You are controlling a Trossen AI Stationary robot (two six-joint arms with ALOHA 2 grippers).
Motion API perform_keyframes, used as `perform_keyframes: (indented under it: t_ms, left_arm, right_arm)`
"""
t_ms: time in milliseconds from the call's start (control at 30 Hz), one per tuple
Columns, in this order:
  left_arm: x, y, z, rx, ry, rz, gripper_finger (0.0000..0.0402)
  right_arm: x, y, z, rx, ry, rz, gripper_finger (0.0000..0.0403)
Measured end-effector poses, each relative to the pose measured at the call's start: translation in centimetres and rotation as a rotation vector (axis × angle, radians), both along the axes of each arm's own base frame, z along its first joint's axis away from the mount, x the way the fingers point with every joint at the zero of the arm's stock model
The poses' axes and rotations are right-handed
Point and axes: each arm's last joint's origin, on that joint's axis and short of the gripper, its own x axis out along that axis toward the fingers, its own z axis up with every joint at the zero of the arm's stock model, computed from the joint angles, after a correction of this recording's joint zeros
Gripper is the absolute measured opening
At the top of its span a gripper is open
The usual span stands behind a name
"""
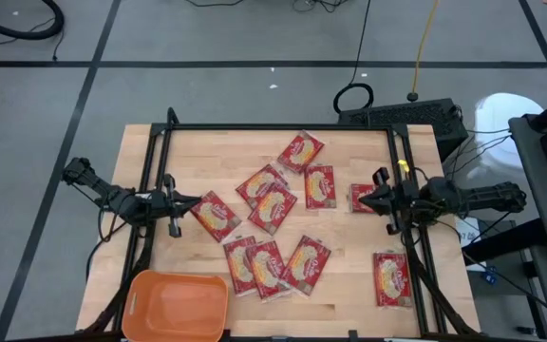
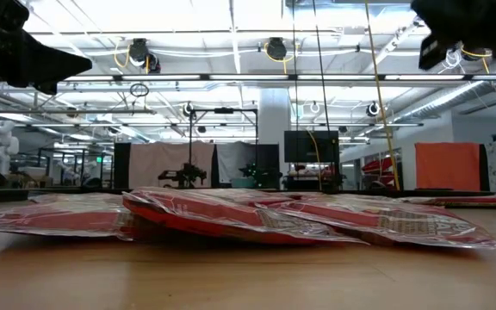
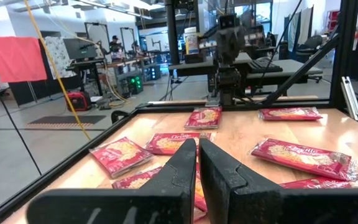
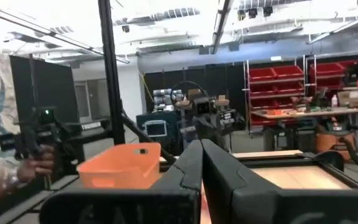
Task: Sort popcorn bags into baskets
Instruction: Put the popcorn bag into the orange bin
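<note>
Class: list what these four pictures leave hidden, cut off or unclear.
- Tub: high view, the bottom edge cuts its near side.
- Packet under the right end effector: partly covered.
- Low view: front packets hide those behind; tub mostly unseen.
- Packet print: too small to read.

Bright, even overhead light filled every view. In the low view, long ceiling strip lights (image 2: 231, 34) glared white and washed out the ceiling, while the nearest popcorn bags (image 2: 231, 215) caught soft sheen on their wrappers and the table (image 2: 231, 275) in the foreground lay out of focus. From above, shadows on the wood were faint and short. The right wrist view was soft and hazy, with blown-out ceiling light.
</note>
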Motion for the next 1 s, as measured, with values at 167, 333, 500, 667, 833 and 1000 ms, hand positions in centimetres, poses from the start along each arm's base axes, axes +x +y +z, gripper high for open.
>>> perform_keyframes:
  t_ms: [167,333,500,667,833,1000]
  left_arm:
    - [0.0,0.0,0.1,0.017,-0.003,0.003,0.0026]
    - [0.0,0.0,0.1,0.016,-0.005,0.004,0.0026]
    - [0.0,0.0,0.1,0.010,-0.006,0.003,0.0026]
    - [0.0,0.0,0.1,-0.009,-0.009,0.003,0.0026]
    - [0.0,0.1,0.0,-0.016,-0.005,0.027,0.0026]
    - [0.0,0.1,0.0,-0.089,-0.020,0.034,0.0026]
  right_arm:
    - [0.9,0.1,3.9,0.017,0.052,0.009,0.0000]
    - [2.2,0.3,8.0,0.013,0.140,0.010,0.0000]
    - [3.4,0.4,12.1,-0.009,0.197,0.007,0.0000]
    - [4.5,0.5,15.2,0.003,0.263,0.009,0.0000]
    - [5.6,0.7,17.0,0.033,0.325,0.011,0.0000]
    - [6.7,0.8,17.0,0.047,0.397,0.011,0.0000]
